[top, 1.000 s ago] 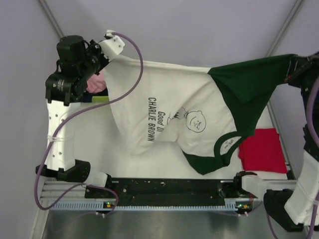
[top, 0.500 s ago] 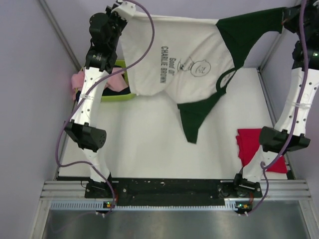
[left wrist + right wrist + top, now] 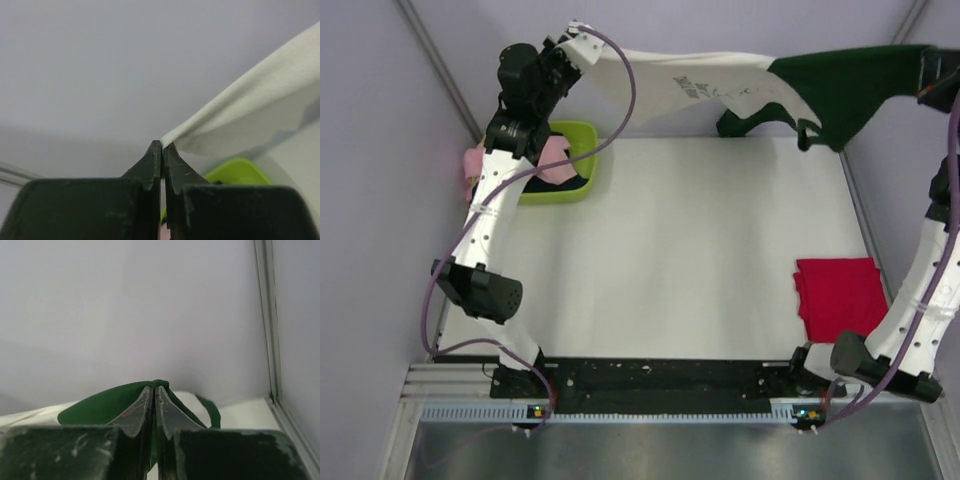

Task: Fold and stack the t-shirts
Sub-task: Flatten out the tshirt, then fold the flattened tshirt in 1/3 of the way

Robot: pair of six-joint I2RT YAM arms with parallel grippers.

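The white Charlie Brown t-shirt (image 3: 710, 80) with dark green sleeves (image 3: 855, 85) hangs stretched in the air across the far edge of the table. My left gripper (image 3: 582, 40) is shut on its white hem corner (image 3: 172, 142) at the far left. My right gripper (image 3: 932, 70) is shut on the green sleeve (image 3: 112, 402) at the far right. The red t-shirt (image 3: 840, 297) lies folded flat on the table at the near right, apart from both grippers.
A lime-green basket (image 3: 575, 165) with pink and dark cloth stands at the far left; its rim shows in the left wrist view (image 3: 235, 172). Grey walls close in on both sides, with a metal post (image 3: 267, 320) at the far right corner.
Both arms have reached farther back and up, carrying the white shirt off the table. It has gone from draped and hanging low to stretched high along the far edge.
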